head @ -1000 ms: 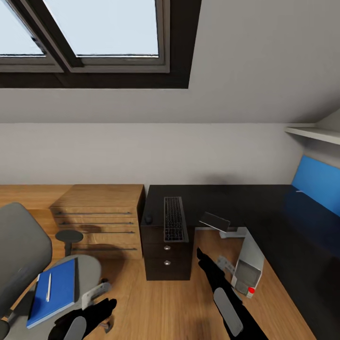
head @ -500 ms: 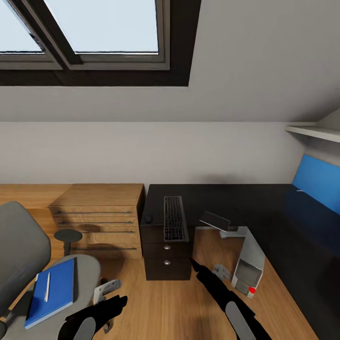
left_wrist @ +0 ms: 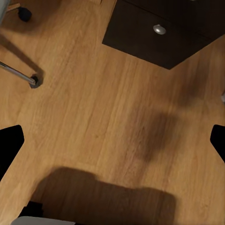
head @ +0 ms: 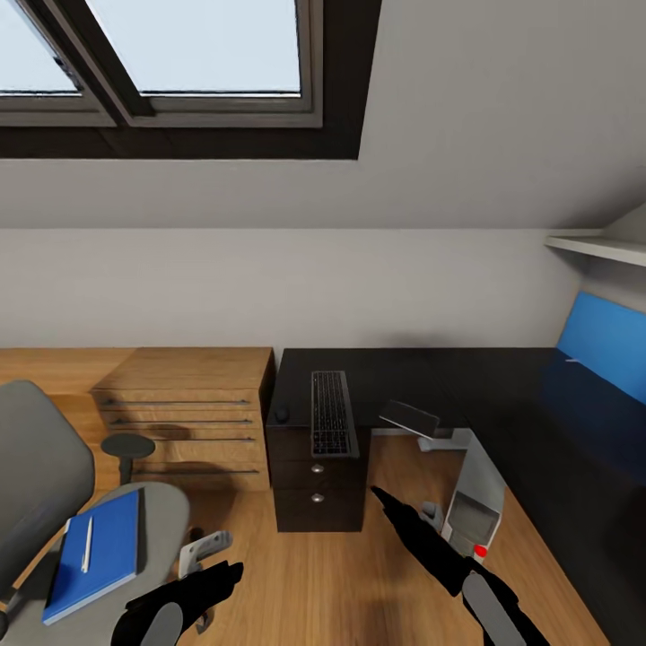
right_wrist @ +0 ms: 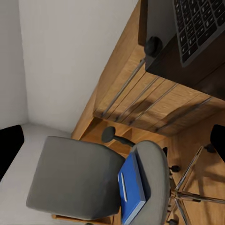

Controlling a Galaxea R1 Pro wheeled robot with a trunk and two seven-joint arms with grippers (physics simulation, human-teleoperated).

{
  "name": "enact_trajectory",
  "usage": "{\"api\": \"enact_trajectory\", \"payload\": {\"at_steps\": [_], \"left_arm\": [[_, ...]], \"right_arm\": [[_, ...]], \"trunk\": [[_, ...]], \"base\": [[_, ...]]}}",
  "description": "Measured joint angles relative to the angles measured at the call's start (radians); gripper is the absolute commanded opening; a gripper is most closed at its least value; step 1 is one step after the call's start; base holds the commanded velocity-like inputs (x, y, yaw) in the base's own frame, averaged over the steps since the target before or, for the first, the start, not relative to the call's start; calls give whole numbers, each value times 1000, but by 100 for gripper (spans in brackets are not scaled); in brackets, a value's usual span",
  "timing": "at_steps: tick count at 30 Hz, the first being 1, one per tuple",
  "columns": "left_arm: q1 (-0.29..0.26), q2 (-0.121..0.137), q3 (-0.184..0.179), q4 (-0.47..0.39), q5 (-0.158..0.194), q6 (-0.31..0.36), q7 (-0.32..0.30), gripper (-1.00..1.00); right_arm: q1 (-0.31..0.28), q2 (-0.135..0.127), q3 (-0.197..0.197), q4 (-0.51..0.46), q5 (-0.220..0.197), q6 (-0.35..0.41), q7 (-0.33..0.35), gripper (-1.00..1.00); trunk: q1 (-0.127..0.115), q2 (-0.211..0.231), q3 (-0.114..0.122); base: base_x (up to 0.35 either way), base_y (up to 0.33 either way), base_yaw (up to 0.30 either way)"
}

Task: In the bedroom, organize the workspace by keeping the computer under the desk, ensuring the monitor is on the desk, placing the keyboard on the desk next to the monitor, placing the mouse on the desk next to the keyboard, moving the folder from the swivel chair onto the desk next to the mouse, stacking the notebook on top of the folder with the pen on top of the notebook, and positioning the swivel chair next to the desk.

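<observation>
The grey swivel chair [head: 45, 484] stands left of the black desk [head: 431, 381]. On its seat lies the blue folder [head: 97, 552] with the white pen [head: 87, 545] on it. A dark grey strip along the folder's edge [right_wrist: 144, 185] is its shadow on the seat. The keyboard [head: 330, 414] and the small mouse [head: 283, 414] lie on the desk above its drawers. The silver computer [head: 475, 507] sits on the floor under the desk. I cannot make out the monitor. My left gripper [head: 205, 547] [left_wrist: 112, 143] hangs open over bare floor. My right gripper [right_wrist: 112, 140] is open and faces the chair.
A light-wood chest [head: 188, 413] with bar handles stands between chair and desk. A small dark tilted panel on a silver foot [head: 410, 419] sits under the desk edge. A blue wall panel [head: 610, 345] is at far right. A chair castor [left_wrist: 33, 80] is near my left gripper.
My right arm has drawn down and to the right. My left arm slid right earlier, then held still. The chair, folder and desk things have not moved.
</observation>
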Motion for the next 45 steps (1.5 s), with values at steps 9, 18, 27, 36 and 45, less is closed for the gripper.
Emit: {"api": "enact_trajectory", "payload": {"at_steps": [9,18,27,36,45], "left_arm": [[1,-1,0,0,0,0,-1,100],[1,-2,0,0,0,1,-1,100],[0,-2,0,0,1,1,0,100],[0,-2,0,1,-1,0,0,100],[1,-2,0,1,-1,-1,0,100]], "right_arm": [[-1,10,13,-2,16,1,-24,100],[-2,74,11,-5,16,-46,-183,100],[-2,106,11,-3,19,-168,-242,100],[-2,159,13,3,19,-328,-282,100],[-2,164,13,-7,-78,-316,-265,100]], "trunk": [[35,-63,-28],[69,-126,-57],[104,-189,-85],[138,-252,-113],[173,-315,-141]], "base": [[0,0,0],[0,0,0],[0,0,0],[0,0,0],[0,0,0]]}}
